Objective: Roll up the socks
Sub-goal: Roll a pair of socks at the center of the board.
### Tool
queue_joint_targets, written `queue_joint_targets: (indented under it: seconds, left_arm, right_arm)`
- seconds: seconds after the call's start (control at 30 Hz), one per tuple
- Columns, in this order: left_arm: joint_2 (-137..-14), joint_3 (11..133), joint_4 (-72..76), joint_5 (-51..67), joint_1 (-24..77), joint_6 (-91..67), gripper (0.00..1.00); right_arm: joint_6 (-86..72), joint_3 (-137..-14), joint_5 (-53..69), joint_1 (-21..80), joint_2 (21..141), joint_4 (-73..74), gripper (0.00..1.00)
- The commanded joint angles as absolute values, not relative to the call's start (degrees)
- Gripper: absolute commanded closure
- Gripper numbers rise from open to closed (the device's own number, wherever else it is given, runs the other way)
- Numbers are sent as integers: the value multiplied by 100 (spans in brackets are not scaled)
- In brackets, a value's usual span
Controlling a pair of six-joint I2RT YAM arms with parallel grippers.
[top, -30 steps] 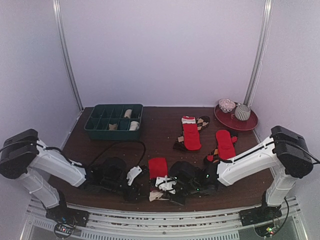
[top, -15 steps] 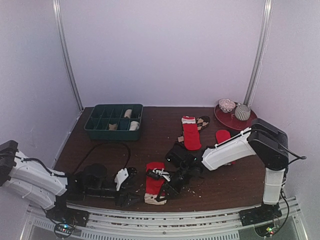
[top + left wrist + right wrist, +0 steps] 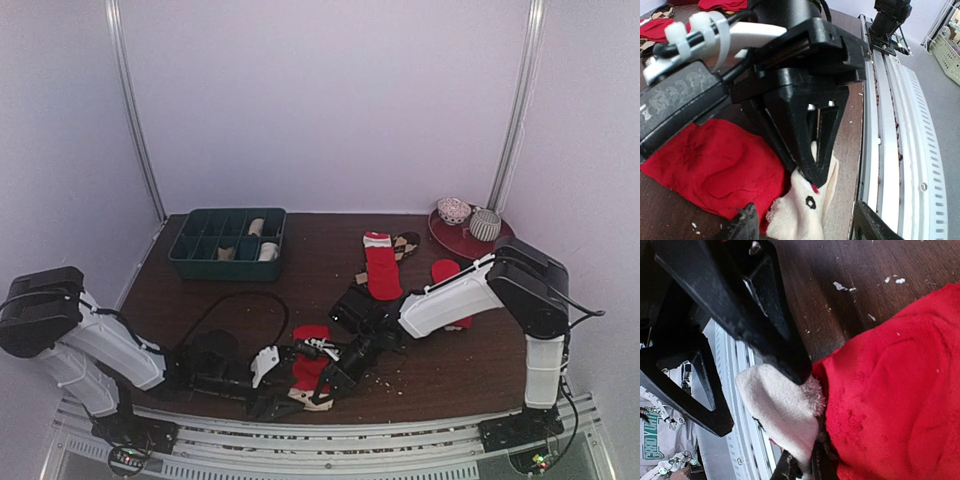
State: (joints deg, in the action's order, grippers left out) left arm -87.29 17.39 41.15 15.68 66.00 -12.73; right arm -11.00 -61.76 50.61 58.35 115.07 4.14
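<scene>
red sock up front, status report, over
Right gripper shut on the cream end of the red sock. Left gripper open, straddling that end. Sock not rolled yet. Front rail close by.

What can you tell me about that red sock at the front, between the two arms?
The red sock looks like soft knit, rumpled, with a fuzzy cream end. It lies on the dark wooden table near the front edge, with the cream end nearest that edge. The right pincer is shut on it where red meets cream. The left pincer stands open on either side of the cream end; I cannot tell whether it touches.
</scene>
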Motion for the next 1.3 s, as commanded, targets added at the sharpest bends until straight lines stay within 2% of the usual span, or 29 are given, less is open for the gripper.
queue_joint_targets:
  seconds: [0.0, 0.1, 0.17, 0.43, 0.6, 0.67, 0.83, 0.87, 0.9, 0.93, 1.03, 1.07, 1.1, 1.13, 1.27]
  left_arm:
    - [-8912, 1732, 4505, 1813, 6636, -1309, 37]
    - [-9122, 1663, 4616, 1891, 6636, -1417, 39]
    - [-9267, 1715, 4694, 1960, 6643, -1469, 44]
    - [-9697, 1881, 4707, 1932, 6659, -1634, 74]
    - [-9678, 1902, 4492, 1812, 6654, -1782, 86]
    - [-9696, 1882, 4460, 1724, 6653, -1852, 100]
    - [-9839, 1963, 4047, 1756, 6653, -2038, 100]
    - [-9794, 1901, 4055, 1719, 6653, -2083, 88]
    - [-9701, 1782, 4148, 1642, 6653, -2115, 58]
    - [-9556, 1614, 4291, 1532, 6653, -2121, 36]
    - [-8773, 1204, 4582, 1012, 6653, -2054, 23]
    - [-8533, 1075, 4589, 835, 6658, -1989, 12]
    - [-8273, 940, 4599, 669, 6654, -1914, 6]
    - [-8032, 834, 4654, 500, 6656, -1824, 2]
    - [-7497, 785, 4814, 334, 6653, -1192, 2]
  right_arm:
    - [-1169, -5826, 4201, 5875, 12138, 1599, 93]
    - [-1176, -5815, 4217, 5856, 12135, 1593, 93]
    - [-1221, -5787, 4233, 5859, 12143, 1542, 93]
    - [-1375, -5660, 4250, 5847, 12105, 1317, 93]
    - [-1434, -5669, 4265, 5848, 12145, 1235, 93]
    - [-1441, -5676, 4286, 5852, 12170, 1207, 93]
    - [-1443, -5699, 4295, 5851, 12192, 1178, 92]
    - [-1442, -5691, 4298, 5847, 12210, 1162, 92]
    - [-1452, -5676, 4304, 5851, 12216, 1123, 92]
    - [-1472, -5647, 4307, 5850, 12215, 1076, 92]
    - [-1470, -5609, 4258, 5850, 12239, 1063, 92]
    - [-1468, -5600, 4252, 5850, 12235, 1057, 92]
    - [-1468, -5589, 4252, 5845, 12234, 1051, 92]
    - [-1468, -5582, 4251, 5850, 12228, 1040, 92]
    - [-1444, -5621, 4211, 5845, 12249, 1060, 92]
